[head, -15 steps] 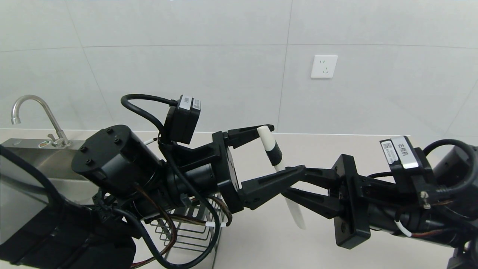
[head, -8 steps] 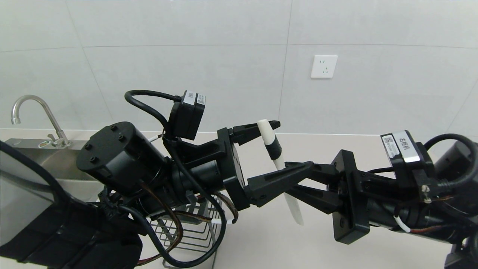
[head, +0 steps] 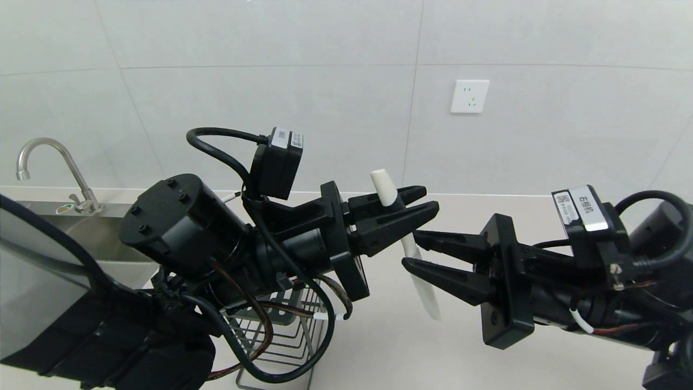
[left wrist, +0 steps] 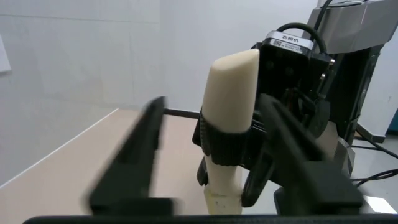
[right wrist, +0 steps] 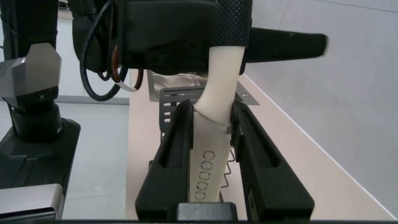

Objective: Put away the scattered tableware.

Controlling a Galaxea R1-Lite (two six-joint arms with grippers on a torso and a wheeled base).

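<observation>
Above the pale countertop, the left gripper is clamped on the white knife handle, apparently taking it from the right gripper at the blade, whose hold I cannot tell.

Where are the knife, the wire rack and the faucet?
knife [head: 426,295], head view, white blade.
wire rack [head: 281,333], head view, front wires.
faucet [head: 43,141], head view, curved spout.

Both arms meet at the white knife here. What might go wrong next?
Both the left gripper and right gripper seem clamped on the knife, so pulling apart before one lets go may twist or snap the blade. Once the right releases, the knife may pivot in the left's hold near the handle top.
</observation>
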